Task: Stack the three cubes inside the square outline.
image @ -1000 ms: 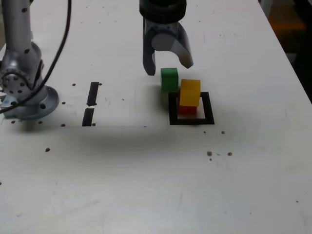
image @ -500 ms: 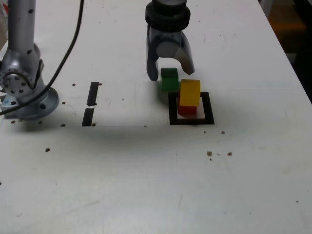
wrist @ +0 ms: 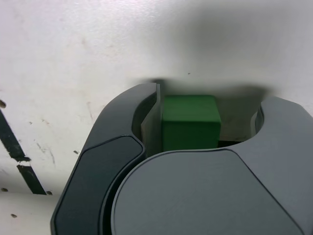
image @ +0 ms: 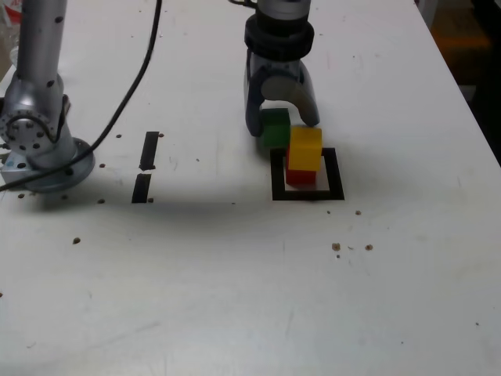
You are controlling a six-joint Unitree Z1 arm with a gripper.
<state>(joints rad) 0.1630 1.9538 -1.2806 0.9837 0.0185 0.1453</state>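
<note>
The green cube (image: 273, 128) sits on the white table (image: 235, 274) just outside the square outline (image: 307, 174), at about eleven o'clock from the outline's centre in the exterior view, close beside the yellow cube (image: 305, 148). Over the last second the gripper (image: 280, 125) has dropped from above the cube until its fingers straddle it; the wrist view shows the green cube (wrist: 190, 122) between the jaws, one finger (wrist: 149, 117) touching or nearly touching its side and a visible gap to the other. So the fingers are spread wider than the cube and not yet clamped on it. I judge the grasp of the last block to be the step in hand, with closing and lifting to follow (the yellow cube stands very near the finger at three o'clock, so a nudge to the stack is the risk).

Inside the outline, the red cube (image: 300, 175) rests on the white centre with the yellow cube on top, two of three stacked. Two short black tape strips (image: 145, 166) lie well off at nine o'clock, near the arm's base (image: 43, 153).
</note>
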